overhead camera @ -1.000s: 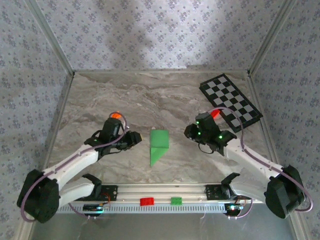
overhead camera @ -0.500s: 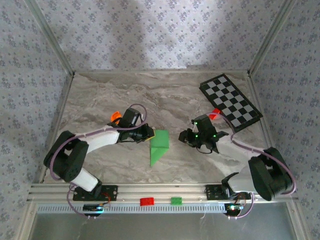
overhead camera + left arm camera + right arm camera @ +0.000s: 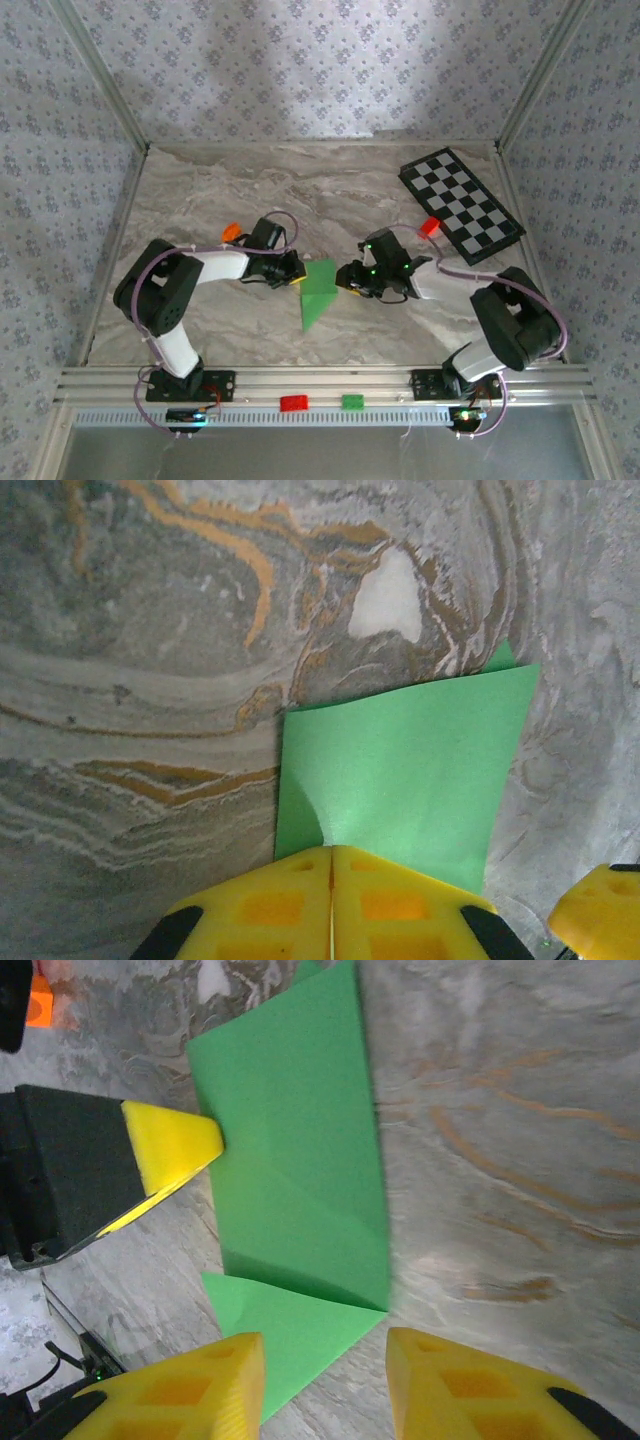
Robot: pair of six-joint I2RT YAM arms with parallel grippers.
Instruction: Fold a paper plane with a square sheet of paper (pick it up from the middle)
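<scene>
the worktop (image 3: pixel 200 200) is a marbled slab, grey and tan with pale streaks; up close its veins run orange-brown around one white patch. papered walls (image 3: pixel 320 70) with a small repeating flower print close it in on three sides, and slim metal posts (image 3: pixel 100 85) rise at the far corners. a black-and-white checkered board (image 3: pixel 461 203) lies flat at the far right, with a small red piece (image 3: pixel 429 226) at its near edge. a small orange piece (image 3: pixel 229 231) sits left of centre. along the near edge runs a metal rail (image 3: pixel 320 385) carrying a red brick (image 3: pixel 294 402) and a green brick (image 3: pixel 352 401).

the green paper (image 3: pixel 318 290) lies in the middle of the worktop, partly folded, with layered flaps and a point towards the near edge. the left gripper (image 3: pixel 297 277) is at its left edge, its yellow fingers (image 3: pixel 270 905) pressed together and clenched on the paper's border, which curls up slightly there. the right gripper (image 3: pixel 345 278) is low at the paper's right side, its fingers (image 3: pixel 470 1385) spread apart and holding nothing, a pointed corner of the paper reaching in beside one of them.
</scene>
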